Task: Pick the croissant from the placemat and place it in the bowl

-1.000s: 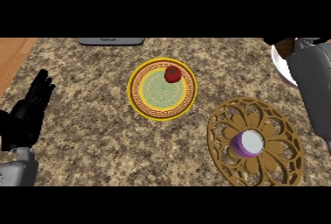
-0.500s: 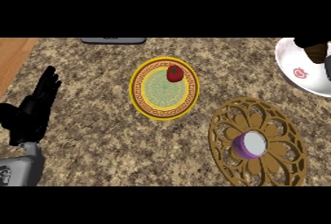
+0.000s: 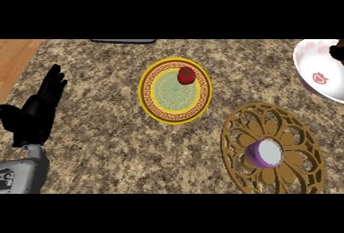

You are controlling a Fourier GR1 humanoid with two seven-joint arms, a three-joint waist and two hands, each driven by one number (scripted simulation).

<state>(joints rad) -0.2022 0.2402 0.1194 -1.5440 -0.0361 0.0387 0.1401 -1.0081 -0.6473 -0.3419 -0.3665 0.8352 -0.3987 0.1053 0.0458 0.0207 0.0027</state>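
Where the right hand shows only as a dark sliver at the view's right edge, the white bowl lies just under it, with a small red mark on its inner wall. Whether that hand is open or closed cannot be told, and the croissant cannot be made out. Below the hand, the gold openwork placemat carries a round purple-and-white thing. Between the two hands, the yellow plate holds a red fruit near its far rim. The left hand rests open at the left edge, fingers up. Half a second ago more of the right hand reached over the bowl; the left hand's pose is unchanged. The counter is speckled brown stone, with wood beyond the left hand.
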